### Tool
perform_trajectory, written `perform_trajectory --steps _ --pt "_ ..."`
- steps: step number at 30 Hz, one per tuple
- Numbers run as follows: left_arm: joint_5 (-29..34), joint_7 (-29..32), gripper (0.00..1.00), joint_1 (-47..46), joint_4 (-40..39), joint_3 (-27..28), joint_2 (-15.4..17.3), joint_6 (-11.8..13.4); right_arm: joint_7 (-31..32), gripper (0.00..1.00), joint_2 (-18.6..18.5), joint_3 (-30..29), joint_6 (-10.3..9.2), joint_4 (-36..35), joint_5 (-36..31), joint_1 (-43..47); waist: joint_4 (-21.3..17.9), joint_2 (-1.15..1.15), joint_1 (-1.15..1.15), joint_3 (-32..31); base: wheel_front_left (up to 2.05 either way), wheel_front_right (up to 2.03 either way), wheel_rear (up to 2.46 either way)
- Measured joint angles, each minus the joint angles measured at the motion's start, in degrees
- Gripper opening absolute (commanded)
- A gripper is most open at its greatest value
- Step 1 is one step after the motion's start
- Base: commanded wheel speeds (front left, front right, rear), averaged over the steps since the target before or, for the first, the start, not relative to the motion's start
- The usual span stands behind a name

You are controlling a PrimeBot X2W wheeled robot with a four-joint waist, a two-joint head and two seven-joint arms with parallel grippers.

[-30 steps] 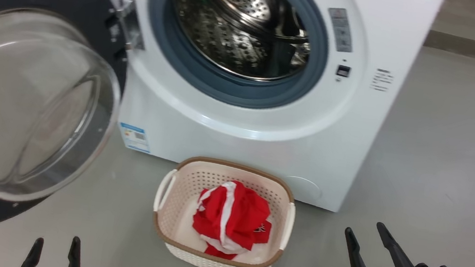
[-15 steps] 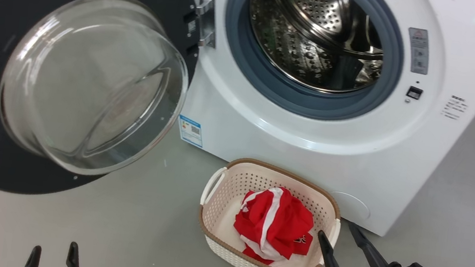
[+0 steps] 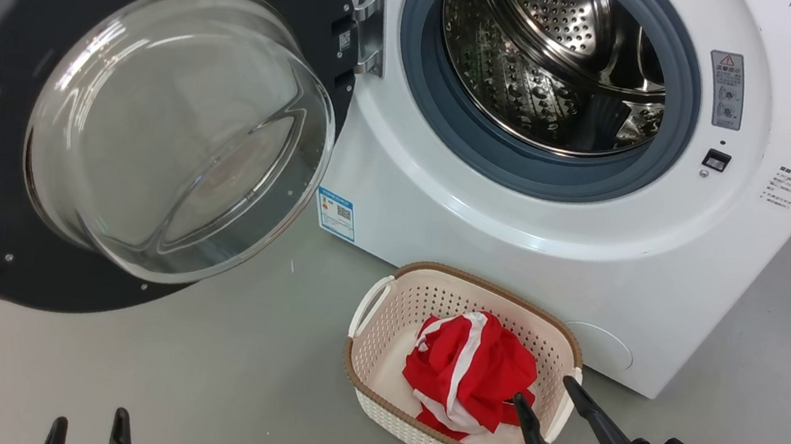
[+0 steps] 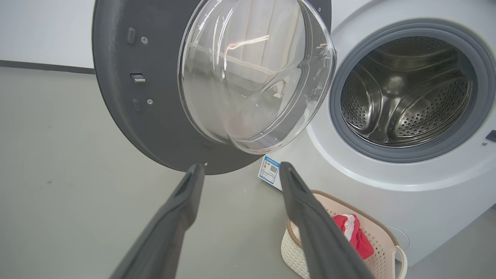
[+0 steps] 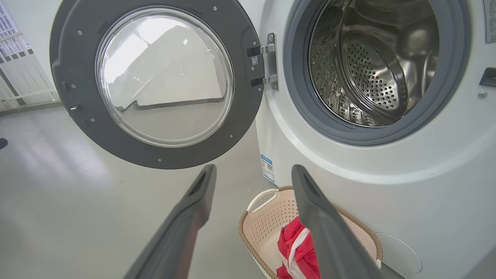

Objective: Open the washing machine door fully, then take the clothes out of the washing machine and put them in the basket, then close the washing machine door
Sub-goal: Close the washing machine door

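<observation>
now one door open, one basket of clothes, left hand, right hand apart

The head view looks down on the white front-loading washing machine; both wrist views face it from lower and nearer. All share its black-rimmed round glass door and cream perforated basket.

Unobstructed drum mouth beside wide-open door
</observation>
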Motion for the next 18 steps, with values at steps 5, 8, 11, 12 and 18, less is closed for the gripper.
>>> perform_trajectory --steps 5,8,11,12,18 --pt "-0.36 0.00 1.00 0.00 -0.86 0.08 0.00 0.26 0.00 1.00 -0.01 -0.05 0.00 0.03 0.00 0.00 -0.10 0.00 0.00 -0.05 0.00 0.00 0.00" --pt "-2.50 0.00 0.00 -0.01 -1.57 0.56 0.00 0.22 0.00 1.00 0.00 -0.25 0.00 0.02 0.00 0.00 -0.16 0.00 0.00 -0.06 0.00 0.00 0.00" --pt "-3.76 0.00 0.00 -0.07 -2.61 1.69 0.01 -0.90 0.00 1.00 0.03 -0.49 0.00 -0.03 -0.01 0.01 -0.21 0.00 0.00 -0.05 0.00 0.00 0.00" --pt "-4.32 0.00 0.00 -0.15 -3.25 2.23 -0.02 -1.66 0.00 1.00 0.05 -0.58 0.00 -0.07 -0.01 0.01 -0.23 0.00 0.00 -0.01 0.00 0.00 0.00" --pt "-0.11 -0.01 0.00 -7.37 -6.97 8.04 -0.03 -7.77 0.00 1.00 0.01 -1.22 0.00 -0.32 -0.01 0.05 -0.25 0.00 0.00 0.82 0.00 0.00 0.00"
